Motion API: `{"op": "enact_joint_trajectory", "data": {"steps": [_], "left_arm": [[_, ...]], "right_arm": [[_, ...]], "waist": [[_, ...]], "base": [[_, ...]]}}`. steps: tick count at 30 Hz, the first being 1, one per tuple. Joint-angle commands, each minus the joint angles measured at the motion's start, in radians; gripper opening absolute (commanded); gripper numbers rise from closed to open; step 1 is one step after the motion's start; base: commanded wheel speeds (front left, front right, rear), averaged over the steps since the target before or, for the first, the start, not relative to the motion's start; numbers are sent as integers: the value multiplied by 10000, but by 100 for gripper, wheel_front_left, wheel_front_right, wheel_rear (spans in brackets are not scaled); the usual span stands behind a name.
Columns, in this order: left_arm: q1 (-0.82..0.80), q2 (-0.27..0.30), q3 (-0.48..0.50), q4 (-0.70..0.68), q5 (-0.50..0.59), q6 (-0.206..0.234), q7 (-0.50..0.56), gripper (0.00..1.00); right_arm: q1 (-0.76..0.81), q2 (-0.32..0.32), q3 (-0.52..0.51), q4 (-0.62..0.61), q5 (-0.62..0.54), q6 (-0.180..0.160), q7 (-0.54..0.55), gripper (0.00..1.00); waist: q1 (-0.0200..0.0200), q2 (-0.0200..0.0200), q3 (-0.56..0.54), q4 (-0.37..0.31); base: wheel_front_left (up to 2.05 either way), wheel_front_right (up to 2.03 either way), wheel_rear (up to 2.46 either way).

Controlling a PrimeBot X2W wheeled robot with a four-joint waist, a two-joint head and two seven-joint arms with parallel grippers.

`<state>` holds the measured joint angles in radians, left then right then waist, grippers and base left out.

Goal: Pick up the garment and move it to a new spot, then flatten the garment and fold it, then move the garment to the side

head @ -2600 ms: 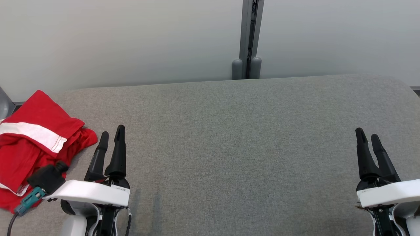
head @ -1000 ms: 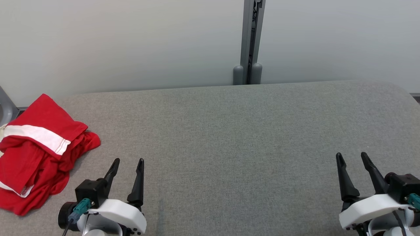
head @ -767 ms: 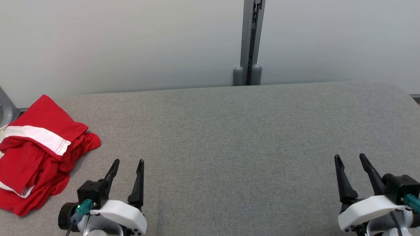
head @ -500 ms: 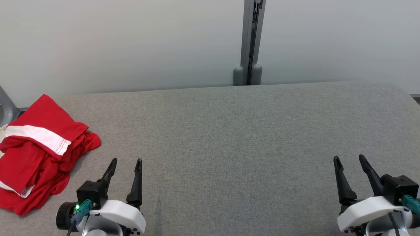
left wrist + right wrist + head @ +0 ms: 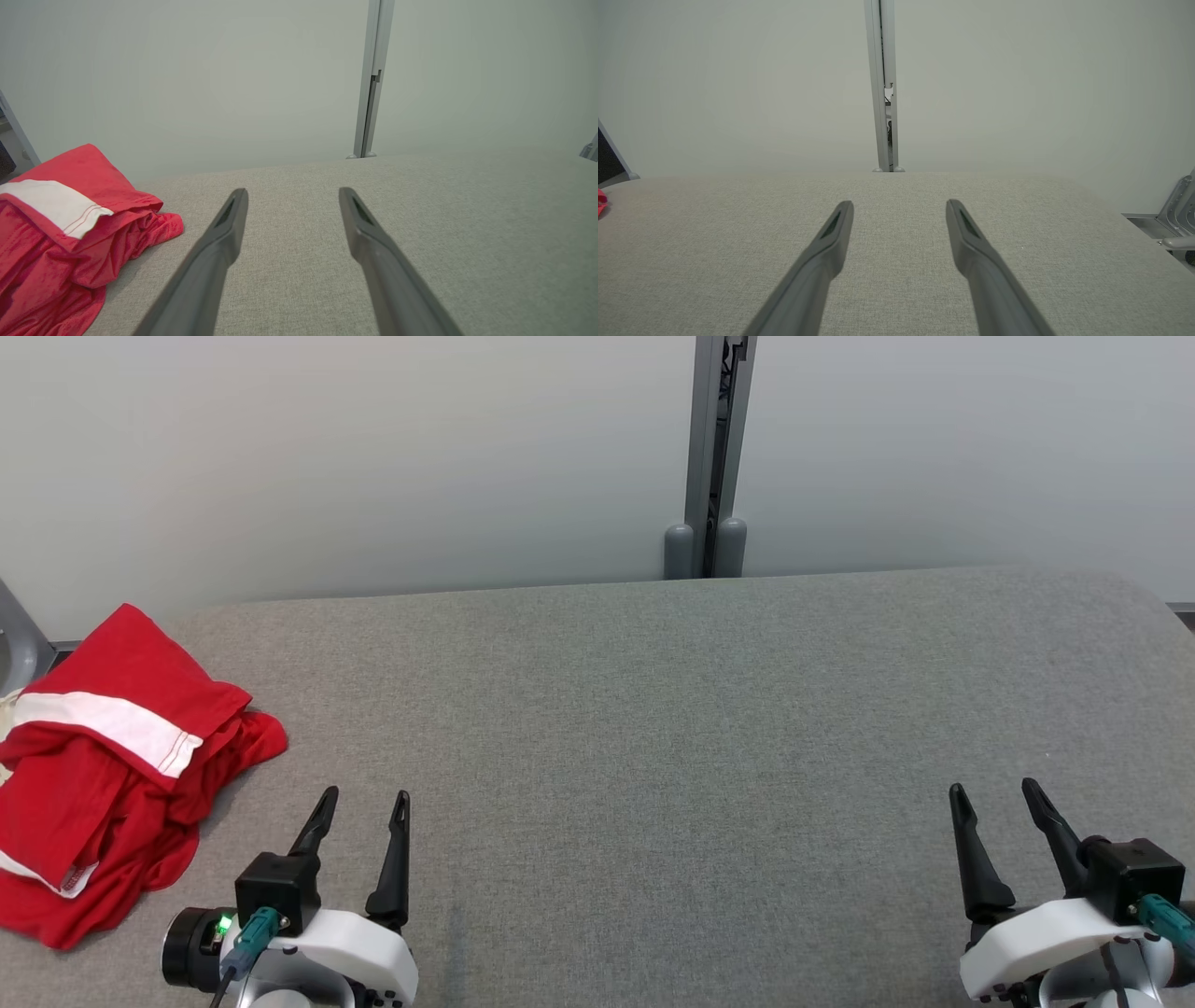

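one garment [image 5: 103,765], red with a white band: lying bunched at the far left edge of the grey padded table [image 5: 653,728], a flatter panel draping over rumpled layers beneath. in the left wrist view it is sitting [image 5: 70,233] to the left of that arm's fingers, apart from them.

two grippers, both idling over bare table at the near edge. the left gripper [image 5: 365,793] is hovering near the garment's right side without touching it, jaws spread, carrying nothing. the right gripper [image 5: 993,787] is hovering at the near right, well apart from the garment, jaws likewise spread and empty.

step in hand, as judged: the cloth is reading as a loose heap rather than a flat fold, so the pick-up is looking like the step in hand, though a rough fold already parked at the side cannot be ruled out.

next move, as judged: the left arm is needing to swing left and down onto the nearest lobe, pinching enough layers that the heap is lifting whole, then carrying it toward the table's middle.
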<state>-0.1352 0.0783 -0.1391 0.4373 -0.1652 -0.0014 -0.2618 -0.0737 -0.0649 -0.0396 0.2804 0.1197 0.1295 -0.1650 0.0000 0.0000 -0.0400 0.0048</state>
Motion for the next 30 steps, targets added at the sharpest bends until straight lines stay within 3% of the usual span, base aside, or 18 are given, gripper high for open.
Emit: {"op": "enact_joint_trajectory", "data": {"steps": [1, 21, 30], "left_arm": [[-203, 21, 13, 26, 31, 59, -44, 100], [-230, -64, 20, 147, -236, 49, -32, 100], [-459, -92, 56, 154, -368, 99, -32, 100]], "right_arm": [[-61, -23, -33, 34, -15, 22, -78, 100], [-52, -73, -78, 86, 276, 22, -128, 100], [-103, -82, -40, -345, 323, 22, -46, 100]], "waist": [[0, 0, 1, 6], [0, 0, 61, 64], [0, 0, 219, 917]], "base": [[0, 0, 0], [0, 0, 0], [0, 0, 0]]}}
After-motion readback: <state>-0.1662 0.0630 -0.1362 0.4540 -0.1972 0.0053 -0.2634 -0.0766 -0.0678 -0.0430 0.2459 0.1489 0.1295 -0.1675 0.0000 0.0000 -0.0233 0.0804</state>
